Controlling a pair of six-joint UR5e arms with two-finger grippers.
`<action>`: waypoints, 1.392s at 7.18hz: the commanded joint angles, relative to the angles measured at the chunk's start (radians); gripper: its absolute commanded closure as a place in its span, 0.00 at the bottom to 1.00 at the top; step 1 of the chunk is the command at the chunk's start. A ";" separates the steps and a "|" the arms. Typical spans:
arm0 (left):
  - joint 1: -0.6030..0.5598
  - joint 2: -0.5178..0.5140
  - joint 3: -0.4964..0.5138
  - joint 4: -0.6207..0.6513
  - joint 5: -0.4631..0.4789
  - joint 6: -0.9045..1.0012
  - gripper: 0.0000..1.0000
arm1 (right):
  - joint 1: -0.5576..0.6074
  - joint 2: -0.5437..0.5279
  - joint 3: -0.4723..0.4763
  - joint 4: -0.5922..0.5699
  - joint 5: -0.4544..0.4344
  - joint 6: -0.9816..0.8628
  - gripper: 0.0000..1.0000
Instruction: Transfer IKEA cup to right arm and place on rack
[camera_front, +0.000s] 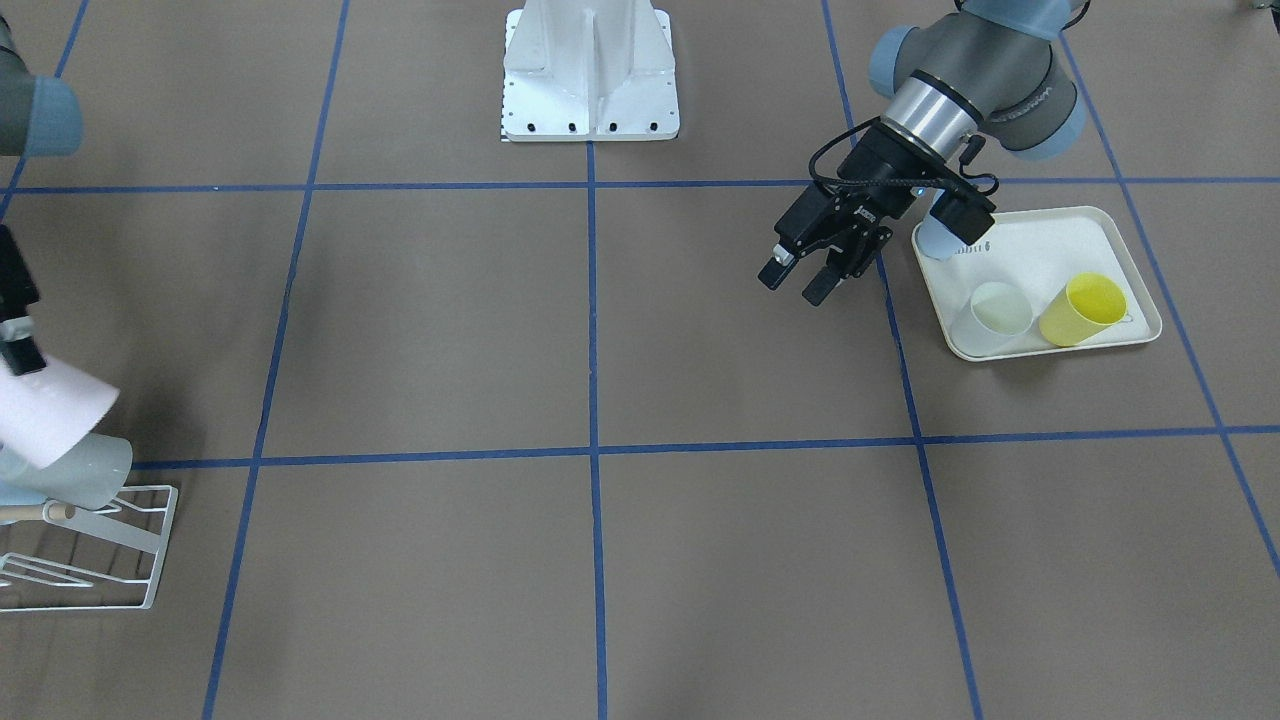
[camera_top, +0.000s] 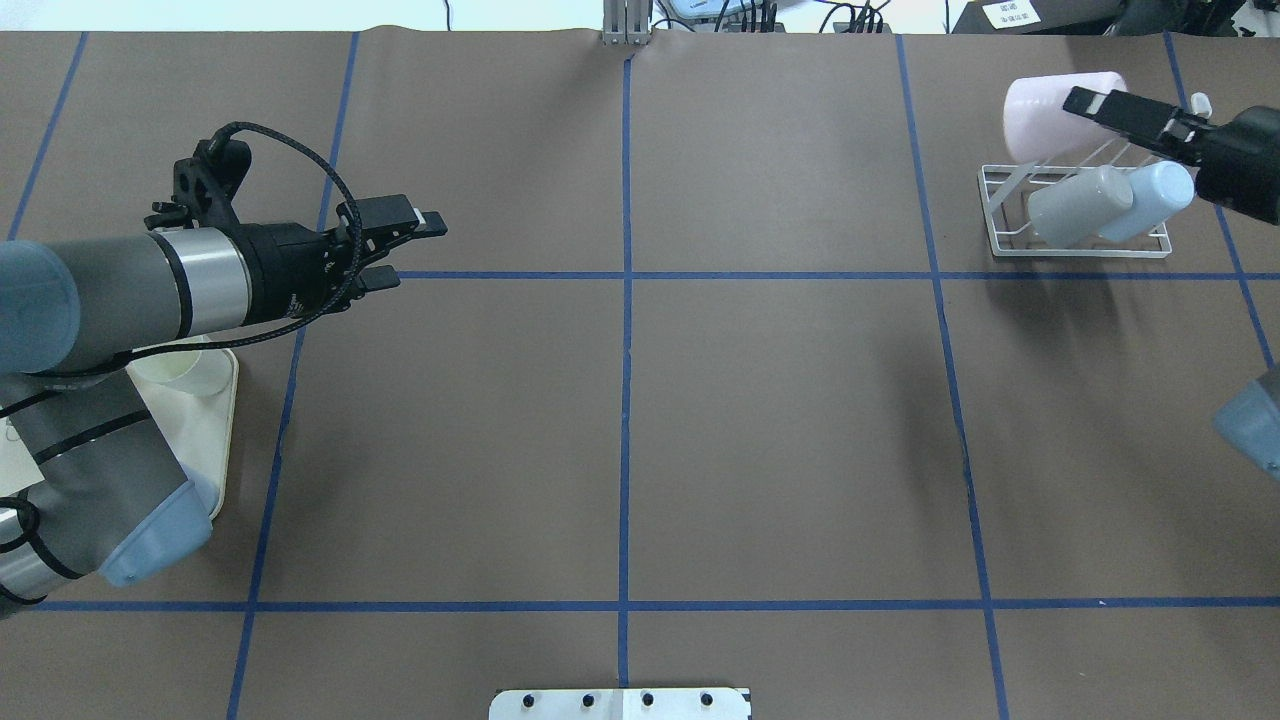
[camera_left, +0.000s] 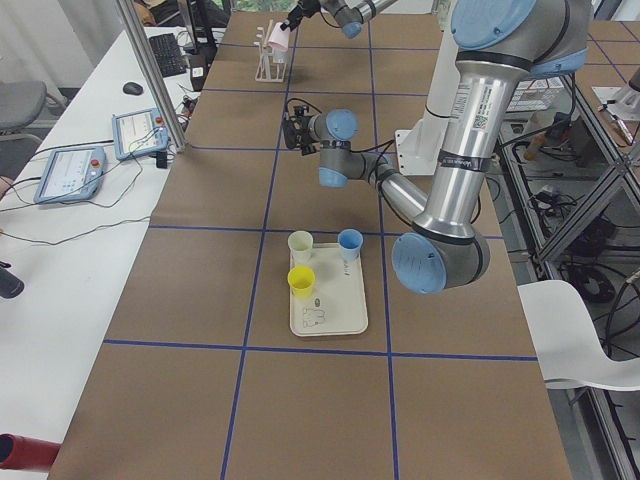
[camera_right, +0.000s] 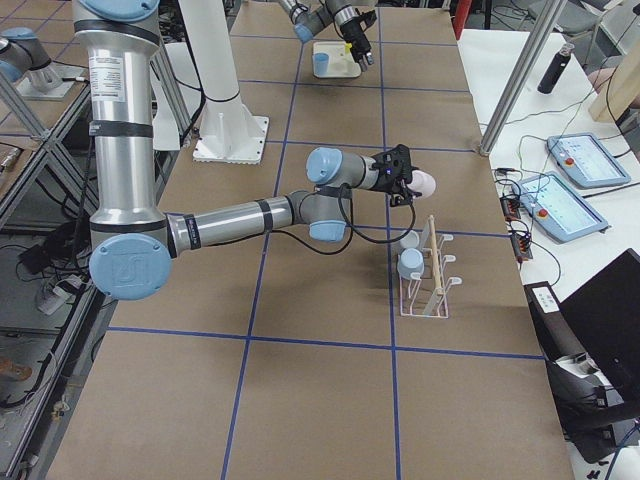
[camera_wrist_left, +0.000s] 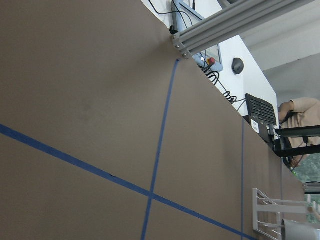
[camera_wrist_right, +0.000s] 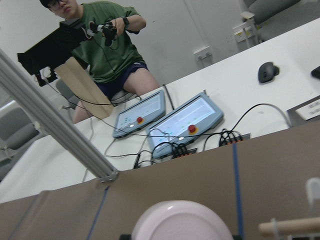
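Across the counter (camera_top: 780, 400) lies brown paper, split into large squares by blue tape lines (camera_top: 626, 400), with the robot's white base plate (camera_front: 590, 90) at its near edge. Beyond the far edge a white side counter (camera_wrist_right: 240, 95) carries two control pendants (camera_wrist_right: 185, 122) and a mouse (camera_wrist_right: 267, 72), and a person (camera_wrist_right: 107, 47) sits behind it.

The right end effector (camera_top: 1085, 100) is clenched on the pink IKEA cup (camera_top: 1045, 110), which hangs tilted just above the rack (camera_top: 1000, 215). A grey cup (camera_top: 1075, 205) and a light blue cup (camera_top: 1155, 195) already lie on that rack. The left end effector (camera_top: 415, 255) hangs released and empty, beside the cream tray (camera_front: 1060, 235) with a yellow cup (camera_front: 1085, 308) and a pale cup (camera_front: 995, 315).

Much is cut off. The front-facing view crops the rack and the right end effector at its edge, and the left arm covers most of the tray from overhead. A blue cup (camera_left: 350, 242) on the tray shows clearly only from the left side. Whether the pink cup touches the wooden peg (camera_wrist_right: 290, 227) cannot be told.
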 joint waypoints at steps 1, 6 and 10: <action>-0.007 0.005 0.000 0.040 0.001 0.040 0.00 | 0.163 -0.061 -0.007 -0.140 0.175 -0.250 0.85; -0.001 0.006 -0.001 0.040 0.011 0.041 0.00 | 0.165 -0.049 -0.153 -0.176 0.226 -0.379 0.85; 0.001 0.006 -0.001 0.040 0.011 0.041 0.00 | 0.165 -0.026 -0.213 -0.164 0.225 -0.381 0.84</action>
